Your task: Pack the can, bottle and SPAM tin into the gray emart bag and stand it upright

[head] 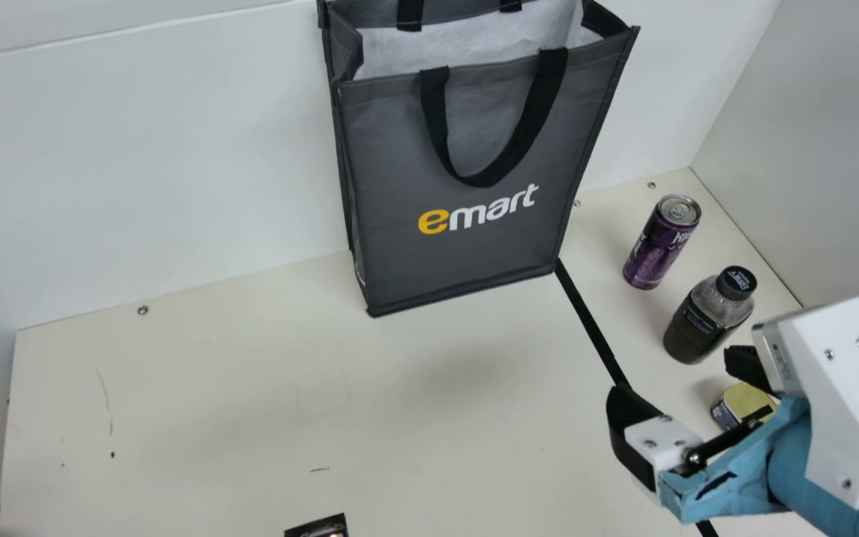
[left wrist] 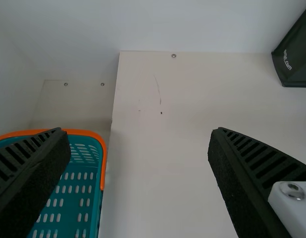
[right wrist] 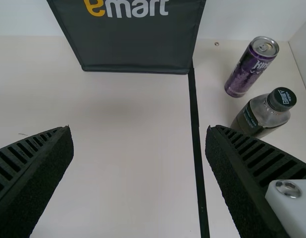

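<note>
The gray emart bag (head: pixel 467 246) stands upright against the back wall, its mouth open and handles out. To its right a purple can (head: pixel 661 242) and a dark bottle (head: pixel 705 317) stand upright on the table. The SPAM tin (head: pixel 746 403) sits nearer the front, partly hidden behind my right gripper (head: pixel 679 380), which is open and empty. In the right wrist view, my right gripper (right wrist: pixel 138 144) has its fingers wide apart, with the bag (right wrist: pixel 138 49), can (right wrist: pixel 247 69) and bottle (right wrist: pixel 264 116) beyond. My left gripper (left wrist: pixel 138 144) is open and empty, far left of the bag (left wrist: pixel 296 59).
A teal basket with an orange rim (left wrist: pixel 101 153) stands beyond the table's left edge. A black tape line (head: pixel 593 328) runs forward from the bag's right corner. A small dark object (head: pixel 318 528) lies at the front edge of the main view. Walls bound the back and right.
</note>
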Action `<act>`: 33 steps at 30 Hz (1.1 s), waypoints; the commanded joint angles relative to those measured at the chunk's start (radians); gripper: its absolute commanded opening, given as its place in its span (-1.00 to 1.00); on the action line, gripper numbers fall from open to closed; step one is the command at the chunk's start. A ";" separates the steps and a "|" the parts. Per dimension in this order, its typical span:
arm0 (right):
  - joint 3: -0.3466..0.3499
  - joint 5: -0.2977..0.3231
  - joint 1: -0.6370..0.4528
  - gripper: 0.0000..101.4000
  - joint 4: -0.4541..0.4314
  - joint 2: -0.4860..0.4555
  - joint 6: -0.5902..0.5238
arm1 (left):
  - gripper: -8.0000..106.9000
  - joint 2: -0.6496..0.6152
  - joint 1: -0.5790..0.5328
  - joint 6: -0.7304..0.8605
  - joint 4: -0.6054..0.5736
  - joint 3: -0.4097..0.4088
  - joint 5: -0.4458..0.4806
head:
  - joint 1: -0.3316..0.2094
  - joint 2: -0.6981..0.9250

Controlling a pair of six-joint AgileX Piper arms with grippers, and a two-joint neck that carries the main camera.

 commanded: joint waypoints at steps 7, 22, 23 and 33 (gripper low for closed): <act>0.000 0.000 0.000 0.87 0.000 0.000 0.000 | 0.71 0.000 0.000 0.000 0.000 0.000 0.000 | -0.023 -0.002; 0.000 0.001 0.000 0.87 0.000 0.000 0.000 | 0.71 0.000 0.000 0.000 0.000 0.000 0.000 | -0.023 -0.002; 0.000 0.001 0.000 0.87 0.000 0.000 0.000 | 0.71 0.000 0.000 0.000 0.000 0.000 0.000 | -0.023 -0.002; -0.006 -0.005 0.006 0.87 0.002 0.013 0.001 | 0.71 0.000 0.000 0.000 0.000 0.000 0.000 | -0.023 -0.002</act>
